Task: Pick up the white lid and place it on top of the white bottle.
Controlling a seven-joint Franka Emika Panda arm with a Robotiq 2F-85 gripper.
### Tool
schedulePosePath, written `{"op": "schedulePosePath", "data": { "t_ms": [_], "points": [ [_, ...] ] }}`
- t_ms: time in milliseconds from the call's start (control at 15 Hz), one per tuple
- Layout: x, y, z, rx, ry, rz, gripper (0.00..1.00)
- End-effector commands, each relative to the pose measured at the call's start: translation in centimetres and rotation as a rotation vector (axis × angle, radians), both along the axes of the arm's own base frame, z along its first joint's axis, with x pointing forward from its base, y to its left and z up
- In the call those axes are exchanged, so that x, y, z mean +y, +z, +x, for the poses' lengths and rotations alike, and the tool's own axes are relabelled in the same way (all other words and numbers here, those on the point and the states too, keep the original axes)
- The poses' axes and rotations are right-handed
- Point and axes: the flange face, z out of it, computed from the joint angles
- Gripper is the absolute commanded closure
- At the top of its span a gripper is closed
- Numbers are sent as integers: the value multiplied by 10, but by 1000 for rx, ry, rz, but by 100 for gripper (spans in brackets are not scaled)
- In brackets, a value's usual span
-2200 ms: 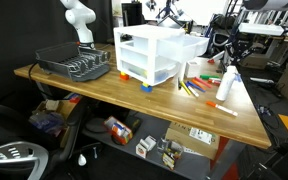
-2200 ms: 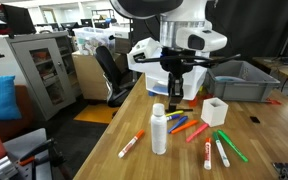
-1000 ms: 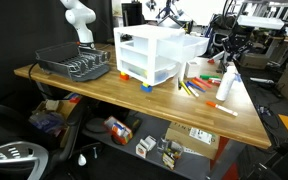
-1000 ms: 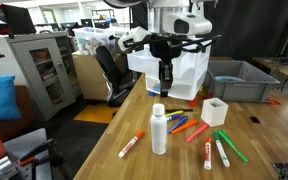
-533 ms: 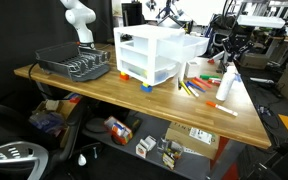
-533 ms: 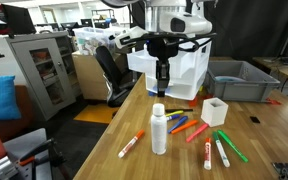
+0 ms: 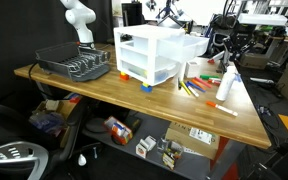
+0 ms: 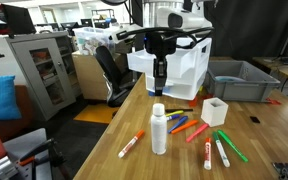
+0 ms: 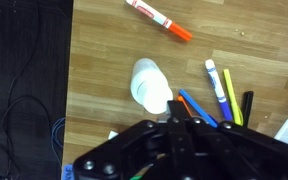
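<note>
The white bottle (image 8: pixel 159 133) stands upright near the wooden table's front edge and also shows at the table's right end in an exterior view (image 7: pixel 229 86). The white lid (image 8: pixel 159 108) sits on its top. From above, in the wrist view, the lid (image 9: pixel 144 79) shows as a round white disc over the bottle. My gripper (image 8: pixel 158 88) hangs a short way above the bottle, its fingers pointing down and pressed together with nothing between them. The wrist view shows the gripper (image 9: pixel 181 122) just beside the bottle's top, apart from it.
Coloured markers (image 8: pixel 191 127) lie beside the bottle, and an orange marker (image 8: pixel 131 145) lies nearer the edge. A small white cup (image 8: pixel 214 110), a white drawer unit (image 7: pixel 149 55), a grey bin (image 8: pixel 236 80) and a black dish rack (image 7: pixel 74 66) stand on the table.
The arm has lifted the shut gripper up and slightly sideways. The bottle and lid have stayed in place.
</note>
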Motion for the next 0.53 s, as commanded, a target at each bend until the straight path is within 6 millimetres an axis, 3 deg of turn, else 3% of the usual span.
{"op": "schedulePosePath", "data": {
  "t_ms": [0, 467],
  "points": [
    [1, -6, 0, 9, 14, -17, 100],
    [-2, -17, 0, 20, 15, -23, 100]
  ]
}}
